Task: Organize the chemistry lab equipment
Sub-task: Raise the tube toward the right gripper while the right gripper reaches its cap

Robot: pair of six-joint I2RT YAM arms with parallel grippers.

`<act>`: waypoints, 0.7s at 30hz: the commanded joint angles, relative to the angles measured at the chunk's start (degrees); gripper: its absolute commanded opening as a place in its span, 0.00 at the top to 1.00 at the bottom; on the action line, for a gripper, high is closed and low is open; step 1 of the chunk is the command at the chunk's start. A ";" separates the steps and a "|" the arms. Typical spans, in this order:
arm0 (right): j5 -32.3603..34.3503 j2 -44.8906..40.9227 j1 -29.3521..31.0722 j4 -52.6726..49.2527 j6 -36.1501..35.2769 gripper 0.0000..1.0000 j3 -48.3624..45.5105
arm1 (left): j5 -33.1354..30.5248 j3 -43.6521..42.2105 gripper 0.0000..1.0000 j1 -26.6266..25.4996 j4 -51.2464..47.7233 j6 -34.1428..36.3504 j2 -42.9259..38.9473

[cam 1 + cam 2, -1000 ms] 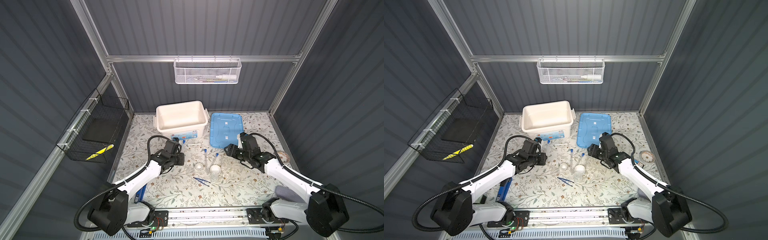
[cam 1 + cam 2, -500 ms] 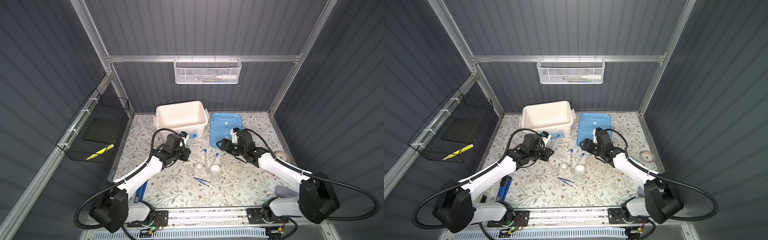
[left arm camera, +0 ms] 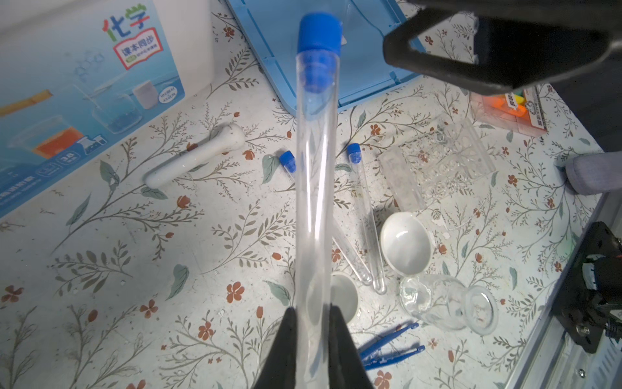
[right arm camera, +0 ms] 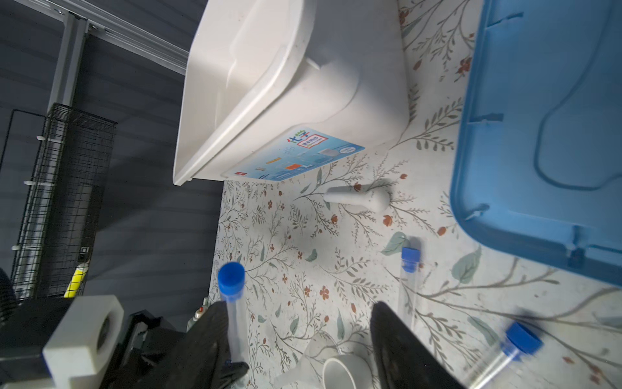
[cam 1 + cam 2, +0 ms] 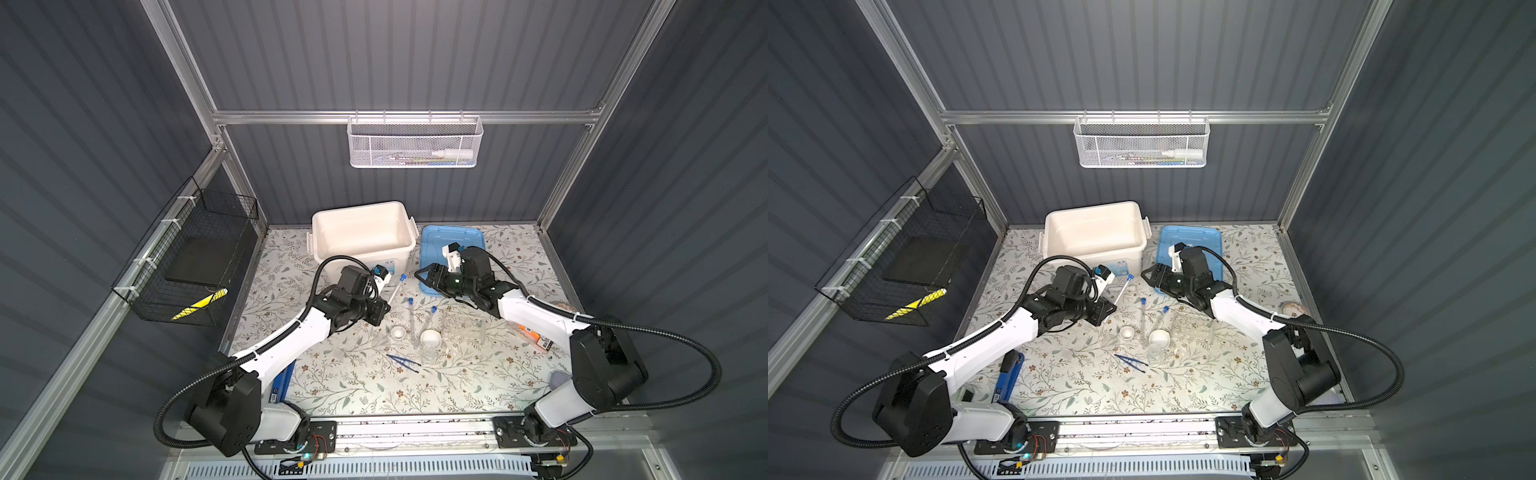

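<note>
Looking down in both top views, the left gripper point(image 5: 384, 308) point(image 5: 1106, 309) is clamped on the base of the held tube point(image 5: 395, 289) point(image 5: 1123, 288). The cap is tilted up toward the bin point(image 5: 357, 257). The right gripper point(image 5: 422, 277) point(image 5: 1148, 276) stands open near that cap, its body above the lid point(image 5: 467, 237). Two spare tubes point(image 5: 411, 322), two dishes point(image 5: 398, 332), flask point(image 5: 428, 355), tweezers point(image 5: 403, 360) and rack point(image 5: 463, 328) lie mid-table.

Left wrist: the jaws pinch the held tube's point(image 3: 316, 168) clear end, and the rod point(image 3: 195, 155) lies just beside the bin point(image 3: 101, 84).

Right wrist: the fingers point(image 4: 397, 343) are wide apart and grip nothing. The held tube point(image 4: 232, 303) is at one finger; whether they touch cannot be told.
</note>
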 commanded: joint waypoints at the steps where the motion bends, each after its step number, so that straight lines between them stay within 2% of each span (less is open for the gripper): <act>1: -3.79 1.95 0.37 3.46 2.50 0.34 2.30 | 2.20 2.18 0.86 -0.50 -0.90 1.63 0.92; 16: -8.74 6.60 1.31 2.26 4.72 0.47 5.97 | 2.93 2.26 0.86 -1.11 -0.26 1.65 1.98; 21: -9.95 6.81 1.50 2.25 4.97 0.55 6.02 | 2.53 2.00 0.86 -1.38 -0.20 1.66 2.28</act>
